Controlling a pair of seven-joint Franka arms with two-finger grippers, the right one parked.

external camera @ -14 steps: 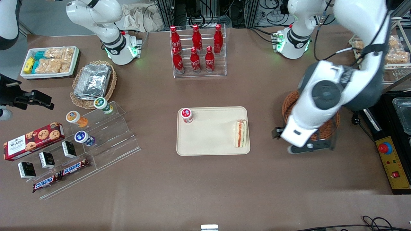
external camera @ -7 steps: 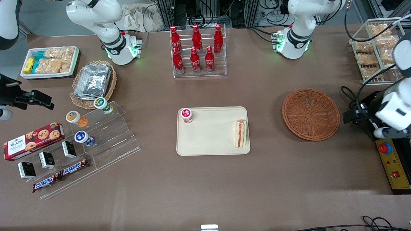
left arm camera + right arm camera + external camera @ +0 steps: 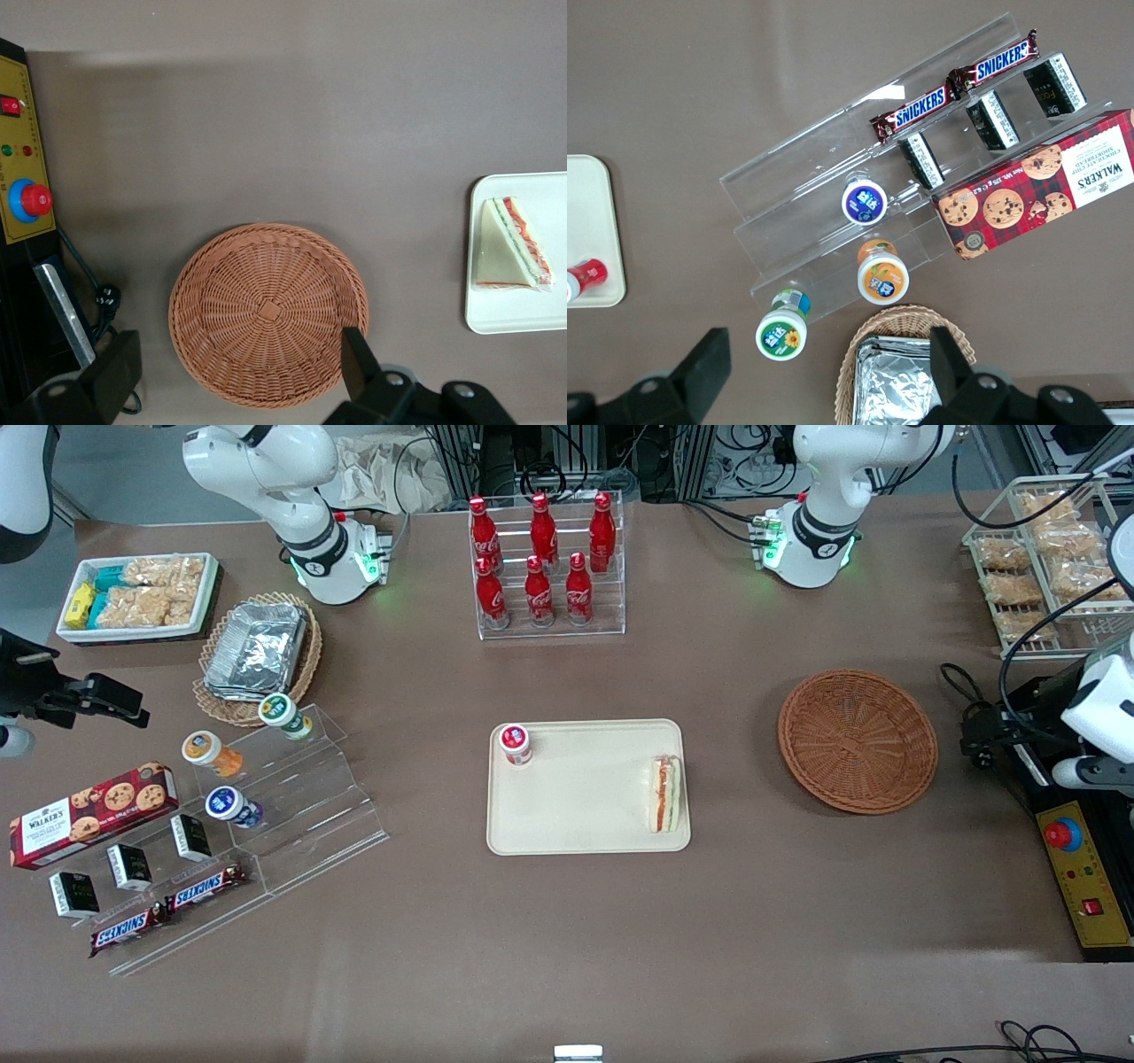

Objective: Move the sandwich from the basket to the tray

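The sandwich (image 3: 664, 794) (image 3: 512, 243) lies on the cream tray (image 3: 585, 815) (image 3: 514, 312), at the tray's edge closest to the basket, with its orange and green filling showing. The reddish-brown basket (image 3: 857, 741) (image 3: 268, 310) stands beside the tray and has nothing in it. My gripper (image 3: 983, 737) (image 3: 237, 343) hangs open and holds nothing. It is beside the basket toward the working arm's end of the table, above the black control box. Its fingers are spread much less wide than the basket.
A small red-capped bottle (image 3: 515, 744) stands on the tray's corner. The control box with a red button (image 3: 1063, 834) (image 3: 24, 198) sits under my arm. A wire rack of snack bags (image 3: 1041, 558) and a clear rack of red cola bottles (image 3: 542, 567) stand farther from the camera.
My arm has swung off the basket toward the working arm's end of the table, uncovering the basket. The sandwich and tray have not moved.
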